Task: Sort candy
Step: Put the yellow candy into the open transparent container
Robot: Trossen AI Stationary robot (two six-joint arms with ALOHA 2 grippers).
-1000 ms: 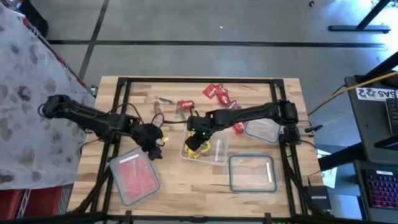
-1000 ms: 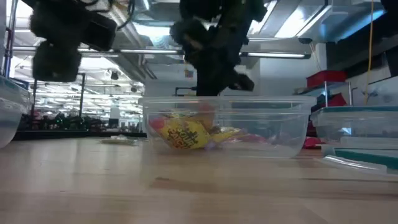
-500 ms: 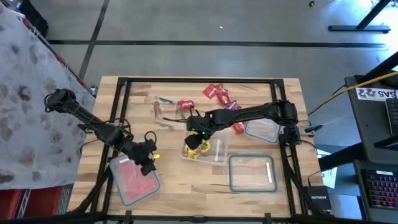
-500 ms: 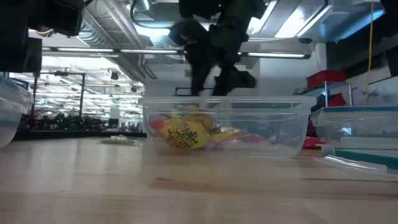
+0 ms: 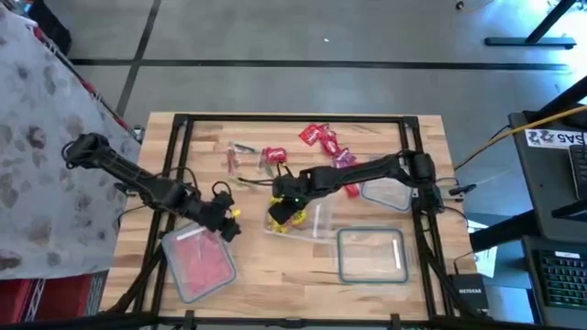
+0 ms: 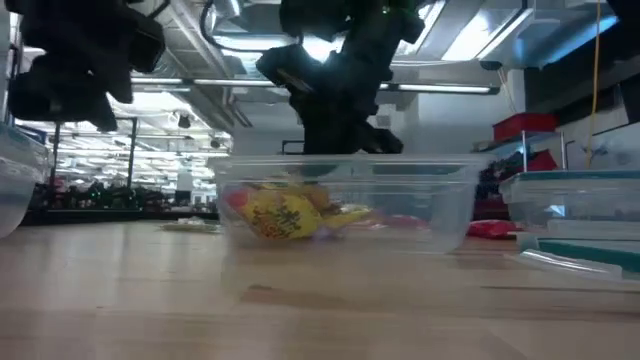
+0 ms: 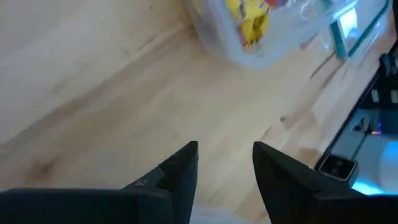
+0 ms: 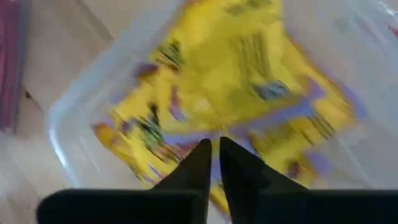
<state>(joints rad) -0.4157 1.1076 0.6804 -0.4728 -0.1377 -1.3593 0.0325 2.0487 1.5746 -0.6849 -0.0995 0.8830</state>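
- The yellow candy [image 8: 249, 93] lies heaped in the middle clear container [image 5: 316, 225], directly under the right gripper [image 8: 214, 155]; in the low view the same yellow wrappers [image 6: 285, 215] press against that container's near wall.
- The right gripper's fingers are drawn nearly together, with only a thin slit between the tips and nothing visibly pinched. I take this as the gripper shifting the yellow candy's container to the left.
- Next, as I judge it, this gripper stays at the container as it shifts a little further left, not reaching for the loose candy [image 5: 321, 137] at the far side of the table, which is well apart from it.
- The yellow pieces are glossy and crinkled, with purple edging and dark print; they overlap, so single pieces are hard to separate by eye.
- The loose pieces out past the right gripper are mostly red and pink, with a few pale ones [image 5: 240, 151] nearer the left arm.
- The left gripper [image 7: 224, 162] hovers over bare wood with its fingers parted and empty. The container of red candy [image 5: 197, 259] sits just beside it, and the yellow container lies ahead of its fingertips.
- Two more clear containers [image 5: 371, 255] stand beside the right arm.
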